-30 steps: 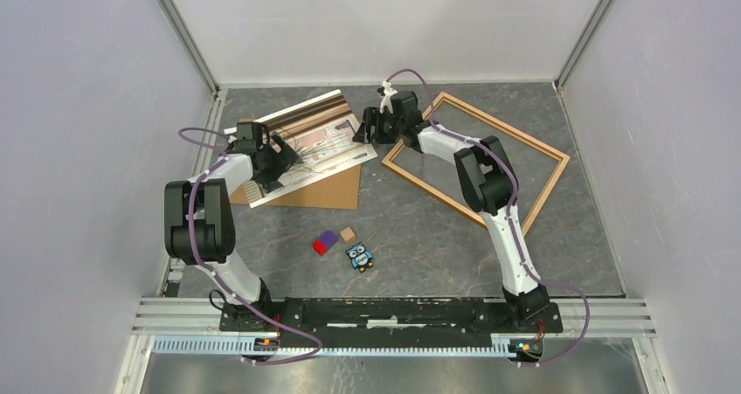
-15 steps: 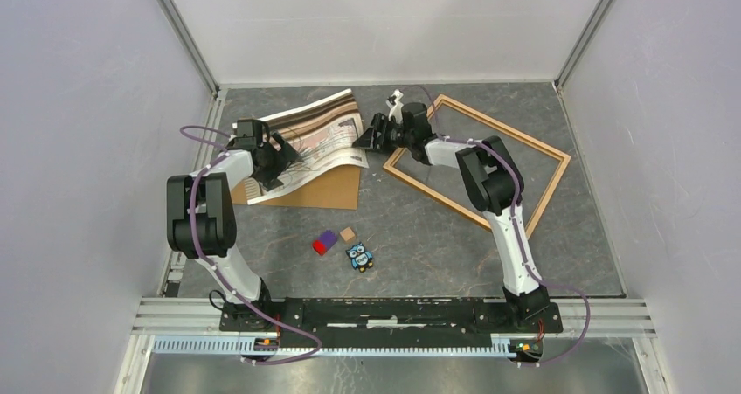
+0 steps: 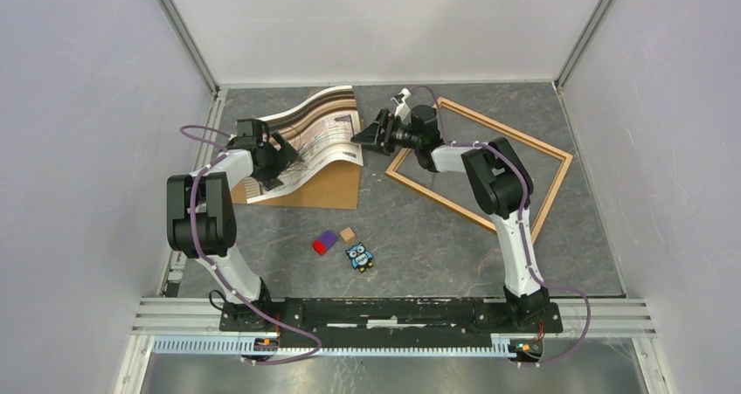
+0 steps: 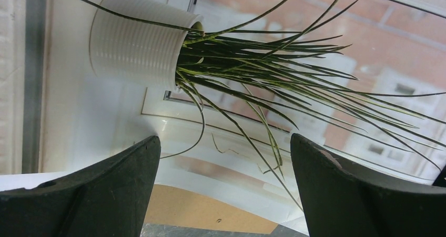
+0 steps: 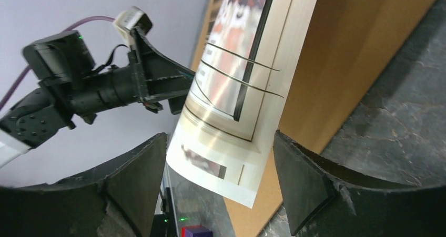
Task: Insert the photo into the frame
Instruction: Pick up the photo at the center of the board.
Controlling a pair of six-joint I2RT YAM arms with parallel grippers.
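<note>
The photo is a glossy print, bowed up into a wave at the far left of the grey, stone-patterned table. Its near part lies on a flat brown cardboard sheet. The frame, thin pale-orange wood moulding, lies flat to the right, apart from the print. From above, the left gripper sits over the print's left part and the right gripper at its right edge. The wrist cameras show the jaws close up. Both pairs stand wide apart and grip nothing, the left's framing a printed ribbed white pot and spiky grass, the right's either side of the shiny curling edge.
</note>
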